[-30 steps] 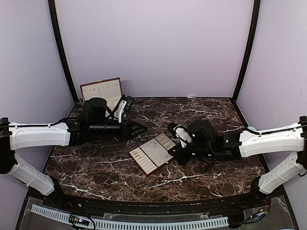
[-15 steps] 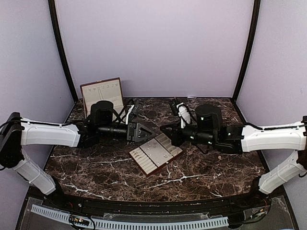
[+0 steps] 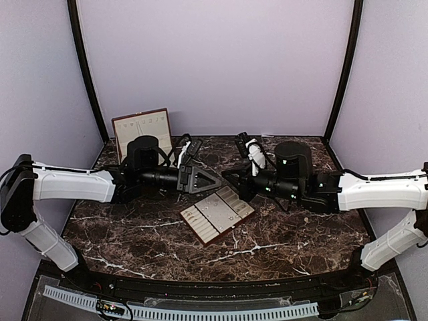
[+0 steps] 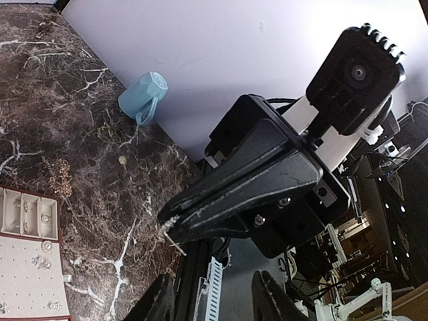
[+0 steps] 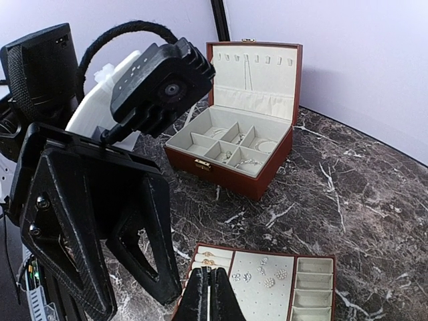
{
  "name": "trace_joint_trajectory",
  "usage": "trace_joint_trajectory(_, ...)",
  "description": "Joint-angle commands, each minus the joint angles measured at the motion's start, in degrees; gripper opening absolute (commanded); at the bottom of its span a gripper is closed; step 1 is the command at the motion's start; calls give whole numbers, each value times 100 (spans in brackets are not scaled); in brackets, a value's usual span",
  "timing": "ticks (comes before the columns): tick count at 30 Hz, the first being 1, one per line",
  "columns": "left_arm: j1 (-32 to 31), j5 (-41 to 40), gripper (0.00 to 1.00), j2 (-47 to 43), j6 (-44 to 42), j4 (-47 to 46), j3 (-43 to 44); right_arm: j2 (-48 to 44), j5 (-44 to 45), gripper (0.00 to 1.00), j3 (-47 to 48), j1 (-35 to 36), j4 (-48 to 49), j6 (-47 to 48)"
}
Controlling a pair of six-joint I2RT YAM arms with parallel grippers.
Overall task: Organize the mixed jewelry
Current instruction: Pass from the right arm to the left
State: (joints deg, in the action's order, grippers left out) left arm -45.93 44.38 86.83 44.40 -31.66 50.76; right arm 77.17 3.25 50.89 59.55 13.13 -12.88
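Moved: left hand [image 3: 212,182] is brought closer to right hand [image 3: 229,179]
Left hand: fingers are held apart
Right hand: clamped on silvery piece [image 4: 170,231]

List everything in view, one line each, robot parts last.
table: one, dark brown marble, underneath
box: one, reddish-brown, open, back left
tray: one, cream, table centre
jewelry: many, silvery, on the tray and in the box
wire piece: one, silvery, in the right gripper's jaws
cup: one, teal, by the wall
left gripper: one, black, jaws open, facing the right gripper
right gripper: one, black, jaws shut on the wire piece
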Motion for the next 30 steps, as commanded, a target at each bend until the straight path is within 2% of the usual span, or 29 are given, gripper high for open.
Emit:
trace_joint_trajectory(1, -21, 132, 43, 84, 104, -68, 215, -52, 93, 0, 199, 62, 114, 230)
trace_joint_trajectory(6, -21, 140, 37, 130, 203, -78, 288, -29, 212, 0, 242, 120, 4, 399)
trace_joint_trajectory(16, 100, 52, 35, 163, 596, -247, 224, 89, 457, 0, 449, 270, -304, 734)
trace_joint_trajectory(30, 239, 23, 16, 149, 793, -348, 92, 210, 645, 0, 579, 421, -447, 970)
